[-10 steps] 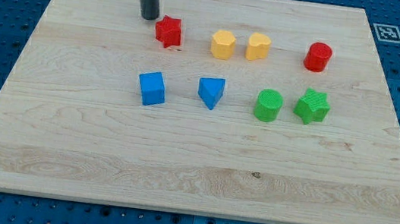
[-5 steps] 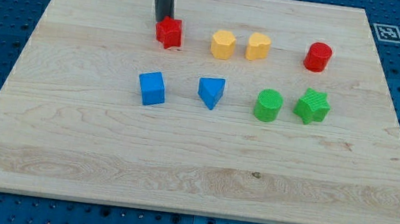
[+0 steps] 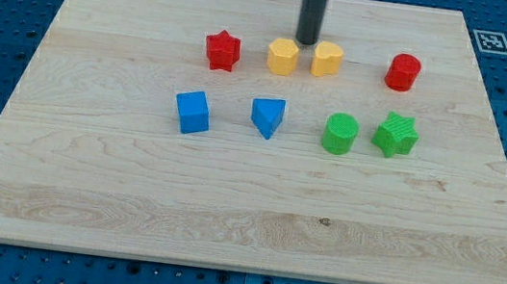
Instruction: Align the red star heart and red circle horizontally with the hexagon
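The red star, yellow hexagon, yellow heart and red circle lie in a rough row across the upper part of the wooden board. My tip stands just above the gap between the yellow hexagon and the yellow heart, close to both. It is well to the right of the red star and left of the red circle.
A lower row holds a blue cube, a blue triangle, a green circle and a green star. A marker tag sits at the board's upper right corner.
My tip moved right from beside the red star to above the gap between hexagon and heart. The red star shifted slightly right and down.
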Motion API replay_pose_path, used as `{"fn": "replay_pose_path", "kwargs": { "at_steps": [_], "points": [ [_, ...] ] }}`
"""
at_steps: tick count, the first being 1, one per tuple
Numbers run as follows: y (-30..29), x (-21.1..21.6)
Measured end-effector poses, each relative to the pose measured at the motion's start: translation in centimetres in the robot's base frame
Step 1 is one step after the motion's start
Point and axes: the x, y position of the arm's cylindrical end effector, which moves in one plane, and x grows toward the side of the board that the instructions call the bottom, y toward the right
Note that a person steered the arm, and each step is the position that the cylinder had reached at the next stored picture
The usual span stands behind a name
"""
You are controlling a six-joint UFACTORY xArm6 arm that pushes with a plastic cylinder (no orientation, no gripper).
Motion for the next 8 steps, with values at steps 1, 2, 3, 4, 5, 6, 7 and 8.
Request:
{"fn": "replay_pose_path", "kwargs": {
  "at_steps": [1, 2, 3, 4, 5, 6, 7, 8],
  "points": [
    [1.0, 0.8],
    [1.0, 1.0],
    [1.1, 1.8],
    [1.5, 2.2],
    [6.0, 1.0],
    [14.2, 0.8],
    [22.5, 0.9],
    [24.5, 2.5]
  ]
}}
